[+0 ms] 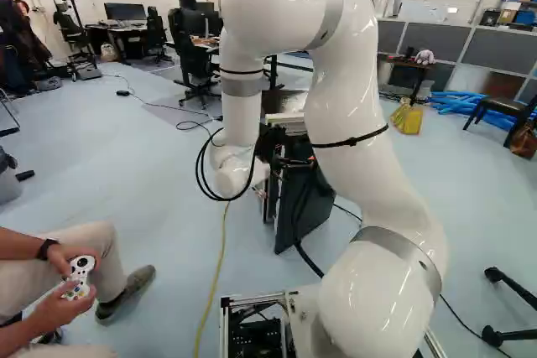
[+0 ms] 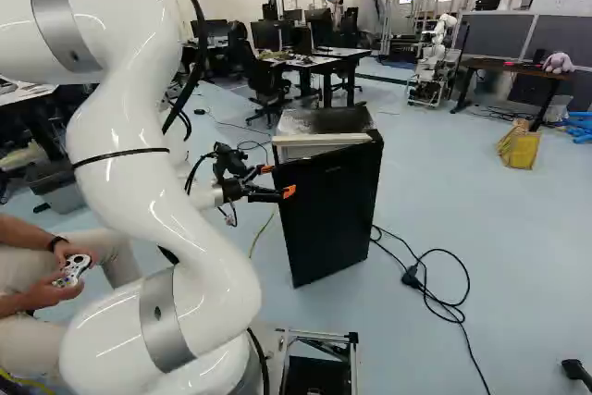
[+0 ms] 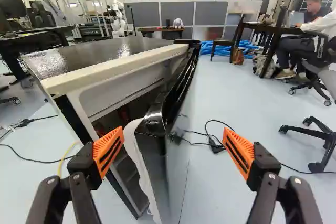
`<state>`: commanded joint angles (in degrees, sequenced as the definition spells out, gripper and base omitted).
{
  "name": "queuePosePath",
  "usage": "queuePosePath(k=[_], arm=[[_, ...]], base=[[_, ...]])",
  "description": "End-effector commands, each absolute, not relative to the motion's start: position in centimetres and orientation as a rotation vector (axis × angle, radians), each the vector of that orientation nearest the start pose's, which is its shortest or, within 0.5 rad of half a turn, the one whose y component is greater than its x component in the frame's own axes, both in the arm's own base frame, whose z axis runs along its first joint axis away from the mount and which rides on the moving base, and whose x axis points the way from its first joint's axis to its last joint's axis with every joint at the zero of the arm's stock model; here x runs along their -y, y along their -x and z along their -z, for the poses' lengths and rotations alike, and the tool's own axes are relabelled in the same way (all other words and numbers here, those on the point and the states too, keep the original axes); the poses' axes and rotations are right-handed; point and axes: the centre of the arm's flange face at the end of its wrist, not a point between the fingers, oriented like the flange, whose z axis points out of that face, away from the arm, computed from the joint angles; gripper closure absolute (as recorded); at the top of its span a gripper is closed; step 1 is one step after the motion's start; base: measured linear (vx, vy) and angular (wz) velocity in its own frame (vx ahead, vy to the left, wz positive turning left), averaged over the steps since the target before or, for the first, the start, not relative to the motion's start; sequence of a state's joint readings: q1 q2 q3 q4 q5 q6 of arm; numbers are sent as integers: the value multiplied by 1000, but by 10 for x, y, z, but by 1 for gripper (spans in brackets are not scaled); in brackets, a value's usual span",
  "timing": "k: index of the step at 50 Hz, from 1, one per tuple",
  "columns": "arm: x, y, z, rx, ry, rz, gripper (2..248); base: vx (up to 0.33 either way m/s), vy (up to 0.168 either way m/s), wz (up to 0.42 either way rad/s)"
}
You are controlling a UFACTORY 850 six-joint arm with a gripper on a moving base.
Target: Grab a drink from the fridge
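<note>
Wrist view: the gripper (image 3: 175,141) stands wide, unclosed on the door (image 3: 157,169), whose ajar edge lies ahead, between the fingers. The fridge (image 2: 324,120) is at the centre of the right base view; no drink shows, presumably inside. Opening seems in hand: next, put one finger behind that edge and swing it wider.

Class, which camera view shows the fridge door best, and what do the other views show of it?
The wrist view: it shows the fridge door ajar, with the fridge interior visible behind it. The right base view shows mainly its black outer face; in the left base view, the arm partly hides it.
</note>
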<state>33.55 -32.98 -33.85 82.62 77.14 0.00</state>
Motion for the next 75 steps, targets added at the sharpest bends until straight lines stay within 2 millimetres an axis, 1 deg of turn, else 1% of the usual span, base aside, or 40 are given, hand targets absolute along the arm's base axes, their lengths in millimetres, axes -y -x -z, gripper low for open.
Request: queuePosePath(k=[42,75], arm=[[-110,-313,-255,829,-1830,-1520,3],[-74,-278,-255,856,-1749,-1410,3]], base=[[0,0,0],[0,0,0]])
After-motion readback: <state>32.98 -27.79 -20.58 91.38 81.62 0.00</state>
